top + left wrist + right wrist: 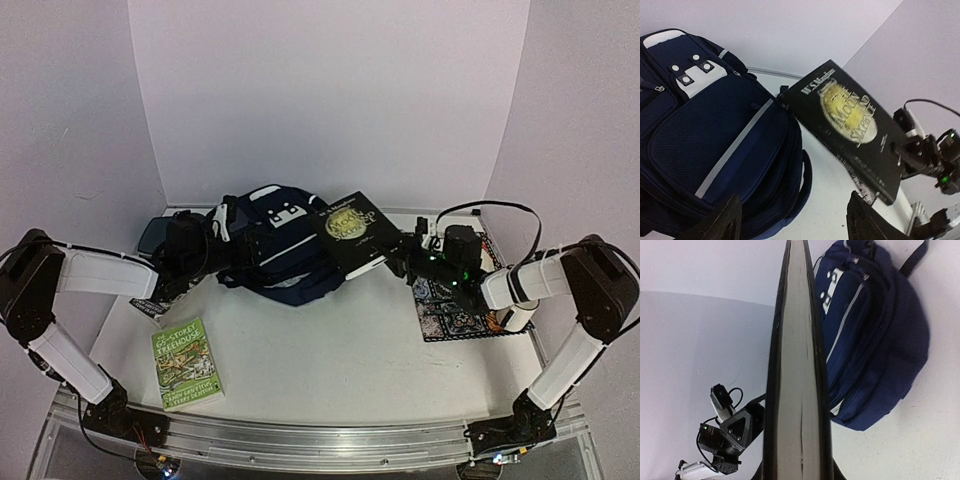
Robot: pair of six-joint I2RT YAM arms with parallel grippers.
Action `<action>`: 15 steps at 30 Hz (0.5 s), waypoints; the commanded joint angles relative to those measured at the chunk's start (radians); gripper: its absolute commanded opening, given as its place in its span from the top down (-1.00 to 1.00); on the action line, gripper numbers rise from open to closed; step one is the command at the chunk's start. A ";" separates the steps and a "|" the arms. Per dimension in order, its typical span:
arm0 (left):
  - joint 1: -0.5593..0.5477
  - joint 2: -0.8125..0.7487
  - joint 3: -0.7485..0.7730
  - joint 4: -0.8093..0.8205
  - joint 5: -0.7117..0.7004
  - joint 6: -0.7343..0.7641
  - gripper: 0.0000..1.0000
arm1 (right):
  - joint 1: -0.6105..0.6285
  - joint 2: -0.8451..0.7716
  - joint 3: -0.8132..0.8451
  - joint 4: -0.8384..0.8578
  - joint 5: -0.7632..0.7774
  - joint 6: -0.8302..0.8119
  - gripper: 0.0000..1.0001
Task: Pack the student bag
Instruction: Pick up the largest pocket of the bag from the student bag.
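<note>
The student bag (278, 250) lies at the middle back of the table, navy with white stripes; it also shows in the left wrist view (715, 135) and the right wrist view (875, 340). My right gripper (402, 263) is shut on the lower corner of a black hardcover book (352, 228) and holds it tilted, its top edge against the bag's right side. The right wrist view shows the book edge-on (799, 365). My left gripper (203, 252) is open at the bag's left side, its fingers (722, 220) spread wide with nothing gripped.
A green paperback (186, 362) lies flat at the front left. A patterned mat (455, 312) lies under my right arm. A dark teal pad (154, 233) sits at the back left. White walls close the back and sides.
</note>
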 commanded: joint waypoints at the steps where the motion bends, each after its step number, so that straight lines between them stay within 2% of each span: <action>1: -0.003 0.034 0.173 -0.349 0.002 0.302 -0.47 | -0.044 -0.134 -0.016 0.261 -0.009 -0.005 1.00; 7: -0.100 0.161 0.375 -0.651 -0.157 0.497 -0.47 | -0.083 -0.191 -0.068 0.216 -0.006 -0.006 1.00; 15: -0.160 0.329 0.582 -0.855 -0.277 0.624 -0.42 | -0.090 -0.231 -0.106 0.191 -0.003 0.001 1.00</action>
